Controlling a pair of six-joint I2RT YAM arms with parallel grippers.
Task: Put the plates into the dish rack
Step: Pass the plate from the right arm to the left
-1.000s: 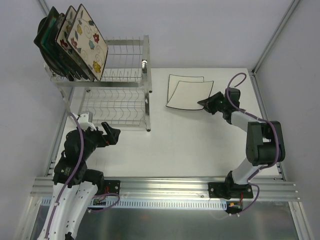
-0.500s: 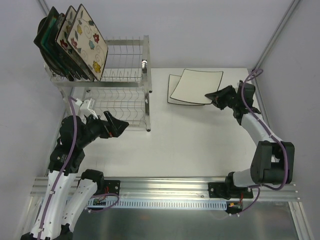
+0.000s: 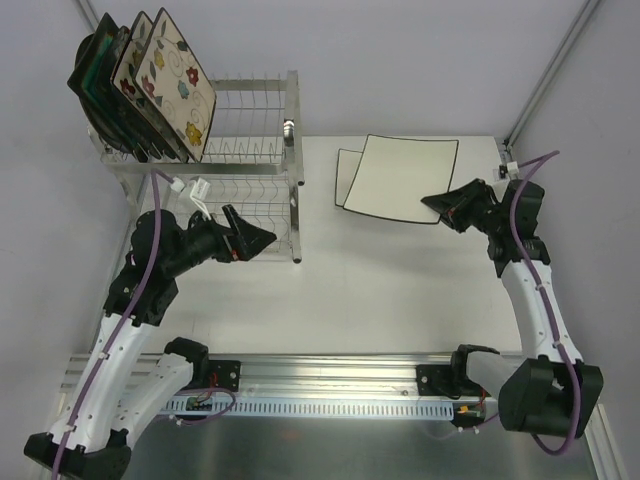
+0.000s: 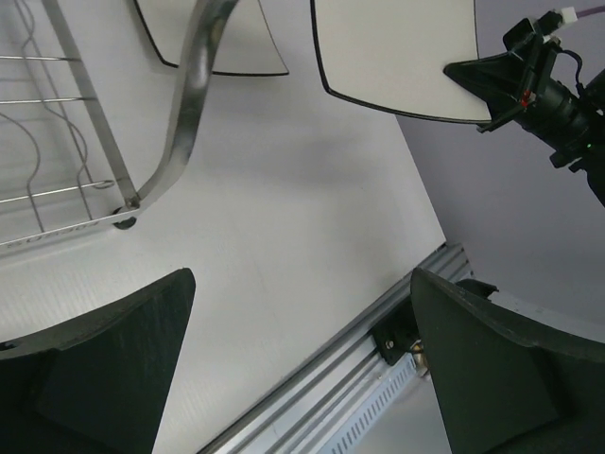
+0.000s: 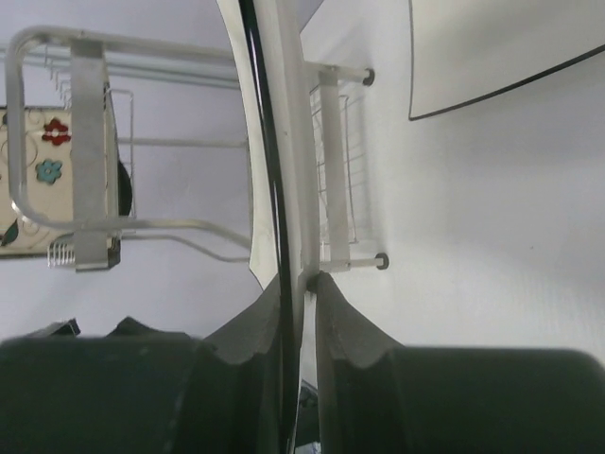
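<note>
Patterned plates (image 3: 175,85) upright in rack (image 3: 293,105) top tier; white square plate (image 3: 400,178) aloft; second plate (image 3: 347,175) flat beneath.

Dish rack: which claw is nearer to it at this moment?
Left. The left claw is open at the dish rack's near edge. The right claw is well off to the rack's right, shut on the white plate's corner.

Dish rack (image 3: 215,165) sat on the bench (image 3: 380,290), far-left corner. Racked plates (image 3: 150,85) stood on edge in the rack's upper tier, at its left end. Right of the rack, one plate (image 3: 346,178) lay flat on the bench. A second plate (image 3: 400,178) hung above it, off the bench, overlapping its right part.
</note>
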